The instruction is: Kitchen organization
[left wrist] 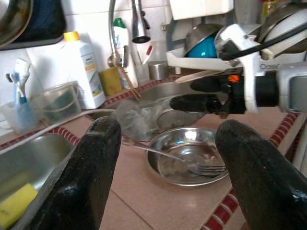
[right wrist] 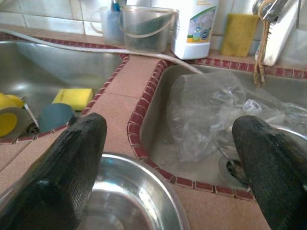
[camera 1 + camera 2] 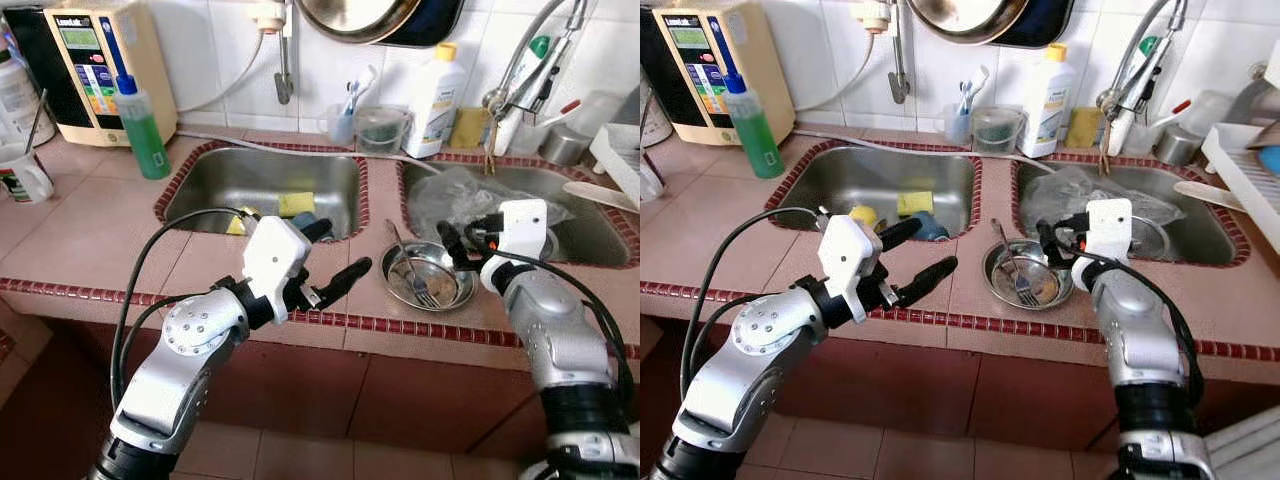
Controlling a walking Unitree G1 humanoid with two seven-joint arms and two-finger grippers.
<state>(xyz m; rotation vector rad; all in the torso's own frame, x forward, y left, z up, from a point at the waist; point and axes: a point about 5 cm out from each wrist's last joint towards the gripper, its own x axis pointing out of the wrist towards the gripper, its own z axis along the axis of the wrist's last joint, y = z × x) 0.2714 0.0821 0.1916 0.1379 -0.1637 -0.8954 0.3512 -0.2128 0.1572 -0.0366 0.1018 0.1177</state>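
We see steel bowl w/ fork on counter btwn sinks; left gripper open beside it, right gripper open over rim; plastic bag in right sink.

You can read little here. The cream water machine, left of the green bottle, has a light brand label, blurred. The white detergent bottle label is illegible.

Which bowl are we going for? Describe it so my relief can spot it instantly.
Find the tiled strip of counter between the two steel sinks. The shallow metal bowl sits at its front edge, between both open grippers, left and right. It alone holds a fork.
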